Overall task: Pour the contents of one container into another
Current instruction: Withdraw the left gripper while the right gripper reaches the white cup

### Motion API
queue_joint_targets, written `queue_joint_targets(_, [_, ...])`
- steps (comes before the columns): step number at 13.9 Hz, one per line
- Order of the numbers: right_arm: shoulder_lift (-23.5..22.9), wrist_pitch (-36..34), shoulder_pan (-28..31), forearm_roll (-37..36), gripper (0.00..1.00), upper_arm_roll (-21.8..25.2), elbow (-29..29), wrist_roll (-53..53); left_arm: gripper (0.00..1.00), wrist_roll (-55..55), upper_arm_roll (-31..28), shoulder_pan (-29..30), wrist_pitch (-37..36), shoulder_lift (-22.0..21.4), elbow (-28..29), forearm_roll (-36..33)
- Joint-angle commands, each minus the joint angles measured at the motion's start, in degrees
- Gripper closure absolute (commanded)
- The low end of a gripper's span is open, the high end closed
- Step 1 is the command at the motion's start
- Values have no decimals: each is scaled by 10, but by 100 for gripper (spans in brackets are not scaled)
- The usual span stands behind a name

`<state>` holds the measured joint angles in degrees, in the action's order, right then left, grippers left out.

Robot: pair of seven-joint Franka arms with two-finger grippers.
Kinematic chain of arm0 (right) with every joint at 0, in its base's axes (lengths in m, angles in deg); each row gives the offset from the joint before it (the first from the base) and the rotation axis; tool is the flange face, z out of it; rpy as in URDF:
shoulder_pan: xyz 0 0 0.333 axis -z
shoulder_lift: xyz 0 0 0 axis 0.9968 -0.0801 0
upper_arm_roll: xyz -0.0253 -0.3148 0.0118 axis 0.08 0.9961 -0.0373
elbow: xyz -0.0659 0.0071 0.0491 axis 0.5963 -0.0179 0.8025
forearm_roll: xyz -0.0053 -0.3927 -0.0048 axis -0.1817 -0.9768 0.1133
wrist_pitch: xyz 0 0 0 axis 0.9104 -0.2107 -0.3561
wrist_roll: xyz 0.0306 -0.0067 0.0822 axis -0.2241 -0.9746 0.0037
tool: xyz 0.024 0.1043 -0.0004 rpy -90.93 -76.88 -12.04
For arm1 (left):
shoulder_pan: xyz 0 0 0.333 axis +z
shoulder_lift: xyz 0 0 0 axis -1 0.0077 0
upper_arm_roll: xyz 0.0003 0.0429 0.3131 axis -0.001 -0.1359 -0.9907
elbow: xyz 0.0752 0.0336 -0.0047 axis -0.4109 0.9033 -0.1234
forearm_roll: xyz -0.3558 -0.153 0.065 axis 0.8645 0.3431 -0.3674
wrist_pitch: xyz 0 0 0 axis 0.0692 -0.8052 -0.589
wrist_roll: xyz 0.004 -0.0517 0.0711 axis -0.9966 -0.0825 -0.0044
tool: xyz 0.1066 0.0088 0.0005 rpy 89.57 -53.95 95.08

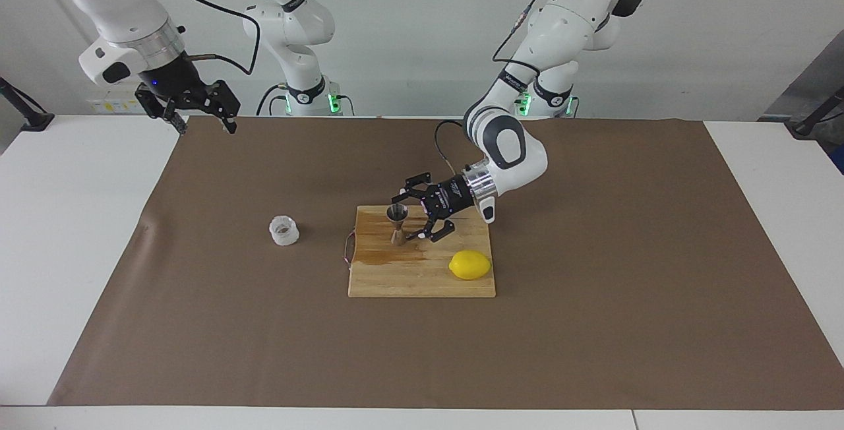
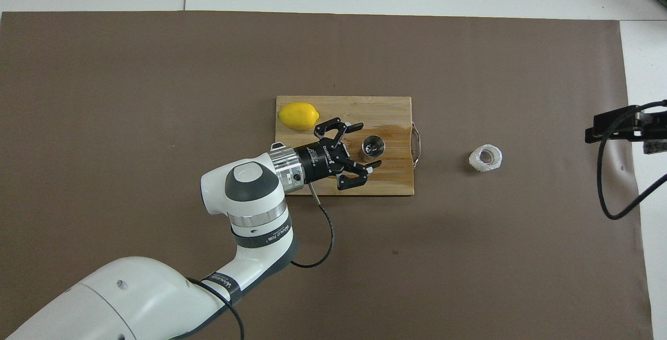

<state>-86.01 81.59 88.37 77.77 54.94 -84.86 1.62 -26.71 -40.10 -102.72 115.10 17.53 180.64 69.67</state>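
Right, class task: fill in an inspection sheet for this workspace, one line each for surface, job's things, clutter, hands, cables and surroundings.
Surface: brown mat on a white table; wet stain on the cutting board.
Job's things: steel jigger upright on the board; plastic cup on the mat, toward the right arm's end.
Clutter: lemon on the board.
Hands: left hand open, fingers either side of the jigger; right hand open, raised, waiting.
Cables: black cable looping from the left wrist.
Surroundings: white wall.
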Motion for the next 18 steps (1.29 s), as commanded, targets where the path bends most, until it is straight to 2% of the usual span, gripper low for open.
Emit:
queue_joint_targets(1, [22, 3, 20, 9, 0, -4, -37, 129, 0, 7, -3, -1, 8, -6, -26, -49])
queue_joint_targets(6, [53, 111, 50, 22, 0, -3, -125, 401, 0, 12, -2, 48, -16, -47, -43, -200])
queue_joint_targets(9, [54, 132, 50, 33, 0, -4, -150, 562, 0, 12, -3, 66, -26, -79, -38, -277])
queue_joint_targets(11, [47, 145, 56, 81, 0, -3, -171, 634, 0, 12, -3, 81, -26, -97, -30, -344])
queue_joint_targets(14, [4, 177, 84, 156, 0, -3, -193, 785, 0, 9, -5, 91, -25, -113, -27, -435])
queue_joint_targets(16, [-53, 181, 100, 198, 0, -3, -191, 882, 0, 9, -7, 90, -24, -125, -27, -515])
queue_joint_targets(18, [-87, 207, 100, 238, 0, -3, -192, 965, 0, 9, -7, 91, -27, -142, -27, -586])
